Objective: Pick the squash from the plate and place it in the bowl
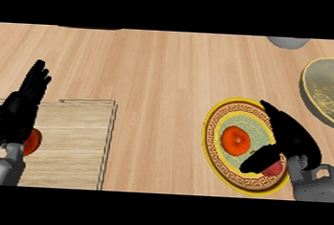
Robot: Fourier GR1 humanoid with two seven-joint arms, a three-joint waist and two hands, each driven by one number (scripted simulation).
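The squash (235, 138), round and orange-red, lies in the middle of a plate (220, 170) with a gold patterned rim at the lower right. My right hand (290, 135) hovers over the plate's right half, fingers stretched away from me and thumb spread toward the squash, open and just right of it. A small red patch (274, 169) shows under its palm; I cannot tell what it is. The olive-gold bowl (326, 91) stands beyond the plate at the right edge. My left hand (18, 111) rests open at the far left, fingers up.
A pale wooden cutting board (69, 143) lies at the lower left under the left hand, with an orange-red object (32, 143) partly hidden behind that hand. A grey vessel (288, 42) peeks in at the top right. Bare wooden counter (158, 75) spans the middle.
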